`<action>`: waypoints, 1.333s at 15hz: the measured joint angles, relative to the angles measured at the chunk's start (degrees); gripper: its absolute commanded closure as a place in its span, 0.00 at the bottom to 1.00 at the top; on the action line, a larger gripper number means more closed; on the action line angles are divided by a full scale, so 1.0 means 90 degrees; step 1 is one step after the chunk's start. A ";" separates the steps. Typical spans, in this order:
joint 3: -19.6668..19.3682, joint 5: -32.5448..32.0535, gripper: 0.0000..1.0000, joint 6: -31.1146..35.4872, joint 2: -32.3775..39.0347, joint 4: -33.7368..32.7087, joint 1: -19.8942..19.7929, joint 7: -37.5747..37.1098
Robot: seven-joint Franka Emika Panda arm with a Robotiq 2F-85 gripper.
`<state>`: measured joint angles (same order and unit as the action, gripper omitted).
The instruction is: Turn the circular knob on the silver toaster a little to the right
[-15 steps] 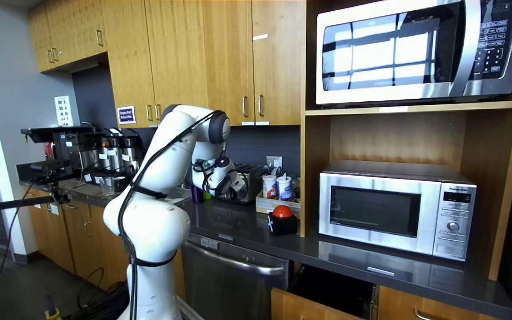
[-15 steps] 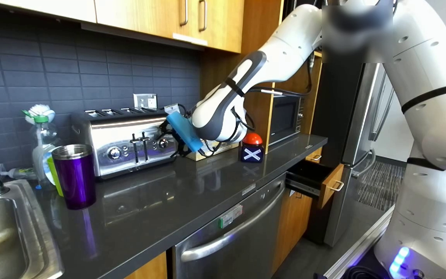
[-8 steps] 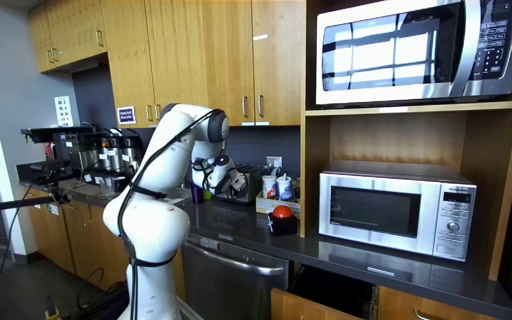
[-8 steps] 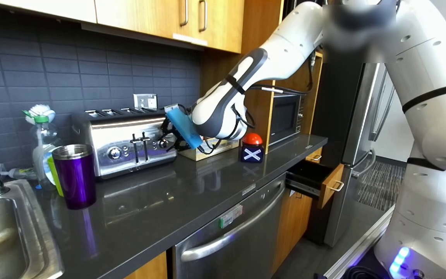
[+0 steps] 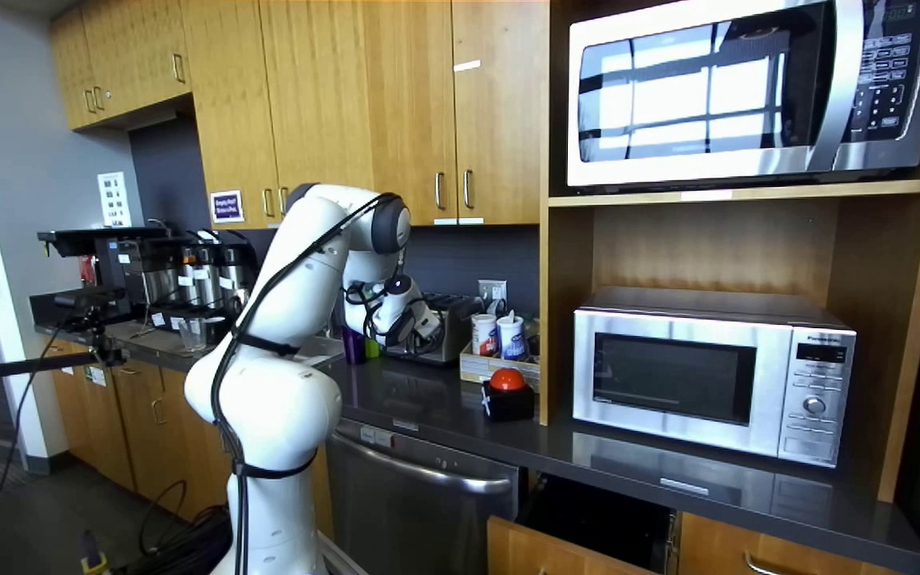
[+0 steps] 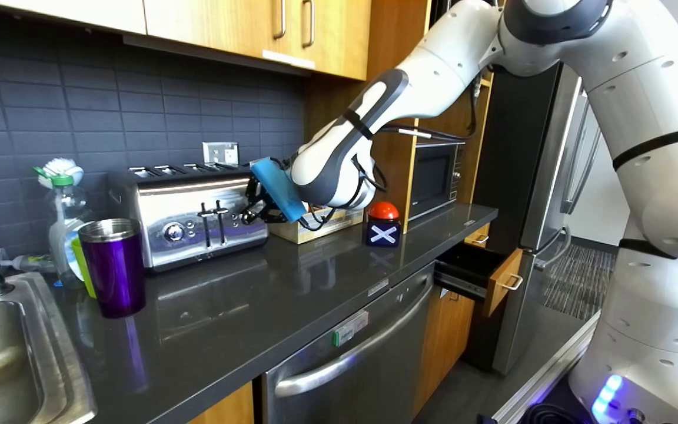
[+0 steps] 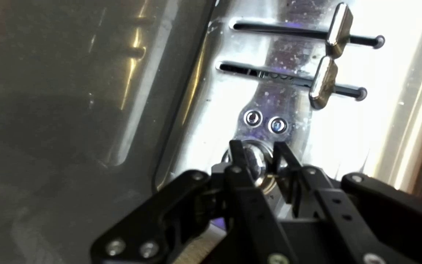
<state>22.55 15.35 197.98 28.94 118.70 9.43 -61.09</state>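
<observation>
In the wrist view, the gripper [image 7: 258, 154] is drawn in around a round knob [image 7: 255, 161], with one finger [image 7: 238, 156] on each side, so it looks to be pinching it. The knob sits on the front of the silver toaster [image 7: 295, 104], just beside two small buttons [image 7: 252, 118] and near a pair of levers [image 7: 322, 82].

In an exterior view, the toaster stands on the counter [image 6: 209, 306], in front of a tiled wall [image 6: 139, 112]. The gripper meets its front at the end away from the purple cup [image 6: 115, 271] and hides the knob there; a similar dial [image 6: 173, 232] nearer the cup is untouched.

In an exterior view, the toaster shows only partly behind the arm [image 5: 276, 391], just beside a box [image 5: 494, 370] of canisters [image 5: 511, 339]; the fingers are too small to read there.

The step in hand, I judge, is taking hold of the knob; nothing shows whether it is turned. The next move calls for a slight clockwise roll about the knob's own axis, square to the toaster so the fingers don't slip off, then letting go.
</observation>
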 measured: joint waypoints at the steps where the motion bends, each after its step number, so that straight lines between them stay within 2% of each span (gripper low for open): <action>1: 0.0003 -0.0012 0.94 0.0000 -0.0002 0.0001 -0.0001 -0.0042; 2: 0.0008 -0.0030 0.55 0.0000 -0.0006 0.0005 -0.0004 -0.0085; 4: 0.0013 -0.0079 0.56 0.0000 -0.0013 0.0012 -0.0012 -0.0174; 6: 0.0022 -0.0136 0.46 -0.0001 -0.0010 0.0014 -0.0036 -0.0230; 12: 0.0024 -0.0409 0.05 -0.0009 0.0116 0.0061 -0.0152 -0.0270; 14: 0.0011 -0.0445 0.00 -0.0015 0.0163 0.0066 -0.0155 -0.0269; 20: -0.0012 -0.0654 0.00 -0.0020 0.0278 0.0045 -0.0206 -0.0151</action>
<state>22.44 9.47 197.80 31.45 119.10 7.58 -62.45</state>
